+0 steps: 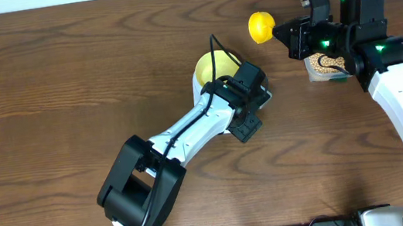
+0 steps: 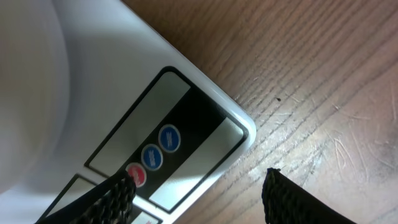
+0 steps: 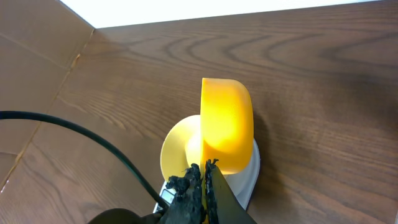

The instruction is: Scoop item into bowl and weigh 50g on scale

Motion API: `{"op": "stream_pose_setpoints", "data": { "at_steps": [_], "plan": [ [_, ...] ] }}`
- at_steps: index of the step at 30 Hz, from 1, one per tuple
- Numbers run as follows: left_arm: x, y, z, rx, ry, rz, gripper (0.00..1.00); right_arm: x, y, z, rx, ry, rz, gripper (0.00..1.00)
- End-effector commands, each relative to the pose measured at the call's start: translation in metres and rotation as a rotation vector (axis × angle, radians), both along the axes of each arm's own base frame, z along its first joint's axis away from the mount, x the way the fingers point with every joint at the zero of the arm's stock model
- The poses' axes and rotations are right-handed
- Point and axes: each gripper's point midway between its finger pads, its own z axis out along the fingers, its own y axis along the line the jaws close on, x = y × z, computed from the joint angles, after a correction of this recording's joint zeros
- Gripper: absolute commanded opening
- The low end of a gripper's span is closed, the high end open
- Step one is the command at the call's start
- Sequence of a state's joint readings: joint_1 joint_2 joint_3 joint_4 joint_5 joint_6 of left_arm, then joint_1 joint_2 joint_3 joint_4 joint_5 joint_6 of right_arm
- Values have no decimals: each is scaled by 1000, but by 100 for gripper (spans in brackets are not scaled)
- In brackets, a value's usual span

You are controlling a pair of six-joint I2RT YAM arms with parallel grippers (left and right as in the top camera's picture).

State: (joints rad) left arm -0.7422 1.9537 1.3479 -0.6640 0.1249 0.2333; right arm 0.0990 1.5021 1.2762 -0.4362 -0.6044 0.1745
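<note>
Overhead and wrist views, with the scale as landmark. The pale-yellow bowl sits on the scale's round platform. The left claw hangs over the scale's front corner, beside the display and the coloured buttons. Its jaws are parted and hold nothing. The right claw, up and to the right of the scale, is pinched tight on the handle of a bright yellow scoop. The beans lie in a clear tub on the worktop, further right of the scale, under the right arm. Bowl contents cannot be made out.
</note>
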Motion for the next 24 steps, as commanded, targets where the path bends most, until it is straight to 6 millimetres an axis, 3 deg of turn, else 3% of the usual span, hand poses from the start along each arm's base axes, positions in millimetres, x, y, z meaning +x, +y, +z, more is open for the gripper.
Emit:
{"op": "stream_pose_setpoints", "data": {
  "at_steps": [1, 24],
  "plan": [
    [-2, 5, -17, 35, 24, -1, 68, 1, -3, 16, 4, -38, -11, 1],
    [-4, 11, -21, 52, 47, 19, 68, 1, -3, 16, 4, -37, -11, 1]
  ]
}}
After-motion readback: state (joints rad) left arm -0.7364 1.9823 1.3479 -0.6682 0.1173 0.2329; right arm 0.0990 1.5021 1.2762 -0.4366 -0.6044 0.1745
